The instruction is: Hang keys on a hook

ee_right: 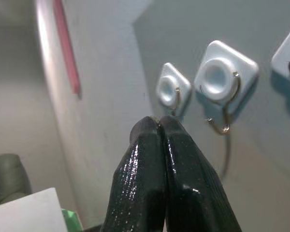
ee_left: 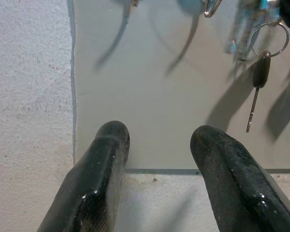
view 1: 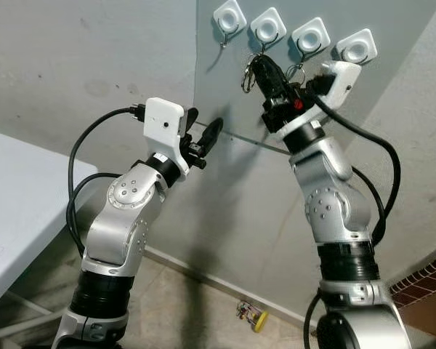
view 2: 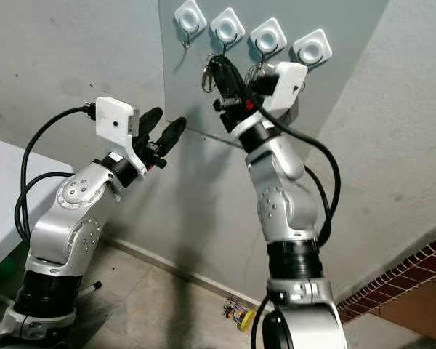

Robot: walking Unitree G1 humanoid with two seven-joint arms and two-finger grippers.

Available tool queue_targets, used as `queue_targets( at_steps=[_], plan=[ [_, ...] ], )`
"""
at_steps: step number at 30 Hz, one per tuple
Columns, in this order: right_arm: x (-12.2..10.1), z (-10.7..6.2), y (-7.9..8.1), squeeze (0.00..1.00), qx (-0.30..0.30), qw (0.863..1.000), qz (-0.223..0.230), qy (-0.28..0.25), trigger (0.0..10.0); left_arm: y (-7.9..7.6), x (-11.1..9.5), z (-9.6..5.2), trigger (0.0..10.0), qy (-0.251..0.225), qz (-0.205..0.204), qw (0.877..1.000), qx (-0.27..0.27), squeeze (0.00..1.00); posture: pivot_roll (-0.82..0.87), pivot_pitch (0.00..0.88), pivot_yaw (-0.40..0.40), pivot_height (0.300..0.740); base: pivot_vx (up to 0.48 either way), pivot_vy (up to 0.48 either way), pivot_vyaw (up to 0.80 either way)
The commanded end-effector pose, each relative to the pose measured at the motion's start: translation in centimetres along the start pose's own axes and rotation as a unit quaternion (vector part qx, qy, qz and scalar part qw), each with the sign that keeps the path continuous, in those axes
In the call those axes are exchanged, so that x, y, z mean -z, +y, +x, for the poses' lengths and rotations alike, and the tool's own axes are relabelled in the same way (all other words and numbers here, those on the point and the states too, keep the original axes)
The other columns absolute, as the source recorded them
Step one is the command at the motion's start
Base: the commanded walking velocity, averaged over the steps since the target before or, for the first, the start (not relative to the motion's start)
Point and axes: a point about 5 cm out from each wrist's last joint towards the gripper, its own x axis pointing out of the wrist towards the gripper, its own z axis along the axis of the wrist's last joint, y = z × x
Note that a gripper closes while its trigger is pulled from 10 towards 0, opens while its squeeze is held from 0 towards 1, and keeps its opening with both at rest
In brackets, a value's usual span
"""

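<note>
Metal keys on a ring dangle at the right end effector, just below the second of four white hooks along the grey panel's top edge. Bare panel lies below the hooks. The right end effector's fingers are pressed together, pinching the ring. The left end effector hovers spread and empty near the panel's lower edge.

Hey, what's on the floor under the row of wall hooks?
A round yellow object with small colourful parts lies on the floor by the wall's base, below the hooks. The right arm covers the floor beside it.
</note>
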Motion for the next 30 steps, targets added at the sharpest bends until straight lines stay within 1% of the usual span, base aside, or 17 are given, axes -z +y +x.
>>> queue_targets(
  at_steps=[1,4,5,6,7,9,19,22,25,30],
  plan=[
    [-0.8,-0.1,0.4,0.00,-0.005,1.000,0.005,-0.015,10.0,-0.3,-0.6,0.1,10.0,-0.009,0.001,1.000,0.006,0.00,0.05,0.078,-0.077,0.740,0.000,0.000,0.00],
    [-0.7,-0.4,0.5,0.00,-0.001,1.000,0.014,-0.016,10.0,-0.3,-0.6,0.1,10.0,-0.009,0.002,1.000,0.006,0.00,0.05,0.076,-0.078,0.740,0.000,0.000,0.00],
    [-0.7,-0.6,0.6,0.00,0.008,1.000,0.022,-0.016,10.0,-0.3,-0.6,0.1,10.0,-0.010,0.001,1.000,0.005,0.00,0.05,0.075,-0.078,0.740,0.000,0.000,0.00],
    [-0.6,-0.7,0.6,0.00,0.017,0.999,0.033,-0.015,10.0,-0.3,-0.6,0.1,10.0,-0.009,0.000,1.000,0.005,0.00,0.05,0.075,-0.078,0.740,0.000,0.000,0.00],
    [-0.5,-0.7,0.8,0.00,0.035,0.997,0.062,-0.020,10.0,-0.3,-0.6,0.1,10.0,-0.010,0.000,1.000,0.005,0.00,0.05,0.073,-0.079,0.740,0.000,0.000,0.00],
    [-0.5,-0.7,1.0,0.00,0.042,0.996,0.071,-0.023,10.0,-0.3,-0.6,0.1,10.0,-0.010,0.000,1.000,0.005,0.00,0.05,0.073,-0.079,0.740,0.000,0.000,0.00],
    [-0.9,0.7,1.1,0.00,0.078,0.990,0.115,-0.030,10.0,-0.4,-0.6,0.3,10.0,-0.011,-0.002,1.000,0.008,0.00,0.05,0.068,-0.080,0.740,0.000,0.000,0.00],
    [-1.1,1.1,1.2,0.00,0.082,0.989,0.120,-0.030,10.0,-0.4,-0.7,0.3,10.0,-0.012,-0.001,1.000,0.008,0.00,0.05,0.068,-0.081,0.740,0.000,0.000,0.00],
    [-1.3,1.9,1.3,0.00,0.084,0.988,0.128,-0.034,10.0,-0.4,-0.7,0.2,10.0,-0.012,-0.002,1.000,0.006,0.00,0.05,0.069,-0.083,0.740,0.000,0.000,0.00],
    [-1.1,2.4,1.5,0.00,0.086,0.985,0.143,-0.032,10.0,-0.3,-0.7,0.2,10.0,-0.013,-0.002,1.000,0.003,0.00,0.06,0.071,-0.085,0.740,0.000,0.000,0.00]
  ],
)
